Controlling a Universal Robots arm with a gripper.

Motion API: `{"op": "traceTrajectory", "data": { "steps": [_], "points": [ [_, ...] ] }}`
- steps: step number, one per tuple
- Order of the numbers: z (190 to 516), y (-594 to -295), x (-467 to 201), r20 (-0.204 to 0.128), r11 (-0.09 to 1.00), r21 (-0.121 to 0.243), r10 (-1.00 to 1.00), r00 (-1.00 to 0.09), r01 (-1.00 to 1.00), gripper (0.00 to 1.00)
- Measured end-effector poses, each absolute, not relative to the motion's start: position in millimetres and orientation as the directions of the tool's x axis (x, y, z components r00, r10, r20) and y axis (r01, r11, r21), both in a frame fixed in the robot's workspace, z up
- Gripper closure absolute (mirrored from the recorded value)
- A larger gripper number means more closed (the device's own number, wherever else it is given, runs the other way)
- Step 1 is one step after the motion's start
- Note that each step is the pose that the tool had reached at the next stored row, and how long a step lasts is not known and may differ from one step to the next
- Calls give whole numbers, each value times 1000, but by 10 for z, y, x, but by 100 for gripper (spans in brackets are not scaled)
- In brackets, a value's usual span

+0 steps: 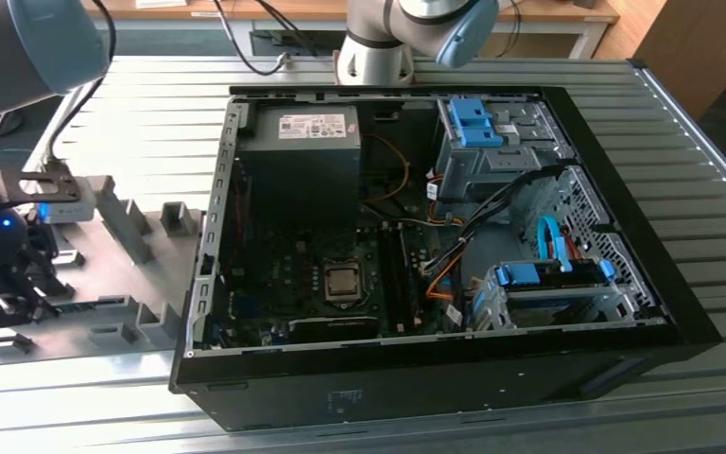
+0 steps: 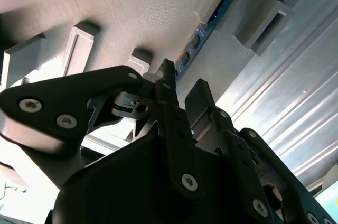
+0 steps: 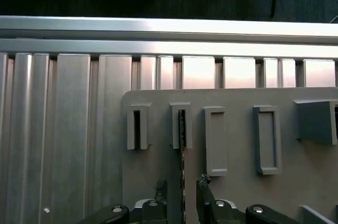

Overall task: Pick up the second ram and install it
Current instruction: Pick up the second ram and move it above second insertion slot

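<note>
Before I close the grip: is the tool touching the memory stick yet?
Apart. In the first wrist view the tool straddles the upright memory stick, with grey plate showing either side of it.

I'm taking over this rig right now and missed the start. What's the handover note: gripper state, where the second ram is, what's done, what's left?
Gripper: open, low over the grey fixture plate. In both wrist views its fingers sit on either side of the second ram, with gaps showing, not clamped.
Second ram: standing on edge in a slotted fixture block on the plate.
Computer case: open, to the exterior view's right of the plate.
Done: gripper lined up astride the board.
Left: gripping it, lifting it out and installing it in the case.
</note>
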State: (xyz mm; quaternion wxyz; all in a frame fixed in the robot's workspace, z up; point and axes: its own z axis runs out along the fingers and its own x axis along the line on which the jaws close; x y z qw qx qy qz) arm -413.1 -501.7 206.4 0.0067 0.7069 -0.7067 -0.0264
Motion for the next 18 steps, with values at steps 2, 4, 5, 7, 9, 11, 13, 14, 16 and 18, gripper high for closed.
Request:
{"op": "traceTrajectory", "data": {
  "steps": [2, 4, 5, 7, 9, 11, 13, 14, 16, 18],
  "points": [
    [2037, -5022, -4131, -29, -7, 46, -1000, 6, -999, 65],
    [2016, -5023, -4127, -29, -18, 47, -999, 17, -999, 65],
    [2007, -5023, -4123, -29, -25, 47, -999, 23, -999, 65],
    [1996, -5024, -4109, -29, -34, 47, -999, 32, -998, 65],
    [1980, -5023, -4097, -30, -35, 47, -999, 34, -998, 65],
    [1959, -5023, -4093, -31, -35, 47, -999, 34, -998, 65],
    [1940, -5023, -4092, -32, -35, 47, -999, 34, -998, 65],
    [1932, -5023, -4092, -33, -35, 47, -999, 34, -998, 65],
    [1920, -5023, -4093, -33, -35, 47, -999, 34, -998, 65],
    [1918, -5023, -4092, -33, -35, 47, -999, 34, -998, 65]
  ]
}}
